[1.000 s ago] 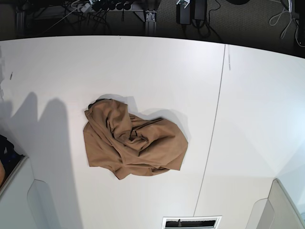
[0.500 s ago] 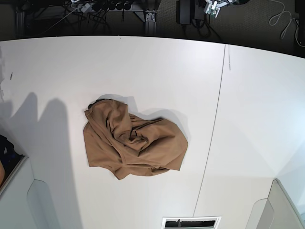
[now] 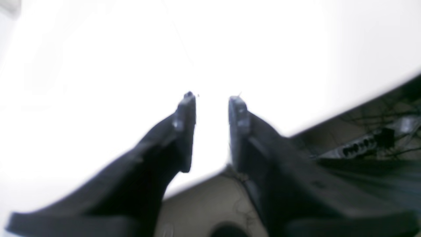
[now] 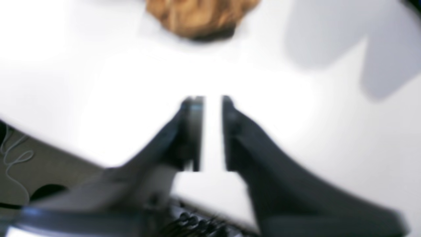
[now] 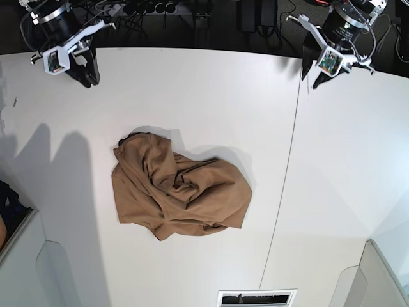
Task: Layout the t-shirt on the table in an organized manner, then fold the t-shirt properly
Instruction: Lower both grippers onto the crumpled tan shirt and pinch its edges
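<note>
You have everything left to do — the plain tan-brown cloth t-shirt (image 5: 180, 195) lies crumpled mid-worktop (image 5: 211, 96), neither spread nor folded. Both the left gripper (image 3: 212, 98) and right gripper (image 4: 212, 102) hover beyond it near the far edge, fingers parted, holding nothing.

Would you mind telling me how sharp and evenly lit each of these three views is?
Base view: sharp, with soft grey shadows on the table at its left. Left wrist view: blurred, the tabletop blown out to white glare around the left gripper. Right wrist view: blurriest, the t-shirt just a tan smear beyond the right gripper.
</note>
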`<action>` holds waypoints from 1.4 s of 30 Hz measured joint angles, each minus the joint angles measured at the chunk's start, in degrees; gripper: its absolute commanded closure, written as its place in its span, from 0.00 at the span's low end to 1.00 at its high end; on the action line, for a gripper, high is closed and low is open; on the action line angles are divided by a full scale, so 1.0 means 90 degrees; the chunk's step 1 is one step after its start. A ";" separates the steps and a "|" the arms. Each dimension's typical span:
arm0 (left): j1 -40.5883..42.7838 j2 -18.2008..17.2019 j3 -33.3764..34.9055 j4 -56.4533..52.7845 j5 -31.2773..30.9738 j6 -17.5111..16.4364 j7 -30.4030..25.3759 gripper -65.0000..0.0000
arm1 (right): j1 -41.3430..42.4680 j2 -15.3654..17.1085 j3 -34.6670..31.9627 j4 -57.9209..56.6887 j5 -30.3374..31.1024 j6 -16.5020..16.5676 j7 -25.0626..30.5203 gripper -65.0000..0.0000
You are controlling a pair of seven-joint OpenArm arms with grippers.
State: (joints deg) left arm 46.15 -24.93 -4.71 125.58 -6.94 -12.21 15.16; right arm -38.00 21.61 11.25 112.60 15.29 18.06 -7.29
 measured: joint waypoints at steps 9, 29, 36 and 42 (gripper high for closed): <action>-0.2489 -0.0296 0.1027 -0.1071 -0.0503 -0.0002 -0.0036 0.61 | 0.2125 -0.0641 0.0002 -0.0432 -0.0002 -0.0505 -0.0879 0.52; -0.5979 0.1222 0.2521 -0.5037 -0.0848 0.0034 -0.0039 0.61 | 0.4386 -0.1800 -0.0435 -0.3551 -0.0374 -0.0046 -0.0889 0.41; -0.5996 0.1617 0.2523 -0.5382 -0.0916 -0.0525 -0.0019 0.70 | 0.4707 -0.1802 -0.1013 -0.3762 -0.0559 -0.0058 -0.0911 0.54; -0.6001 0.1642 0.2523 -0.5384 -0.0903 -0.0551 -0.0068 1.00 | 0.4716 -0.1802 -0.1037 -0.3762 -0.0860 -0.0049 -0.0806 1.00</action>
State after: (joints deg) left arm -7.86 -10.15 18.00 77.12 -15.07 -17.17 14.55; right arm 4.45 5.39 1.91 78.74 7.55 17.63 -14.55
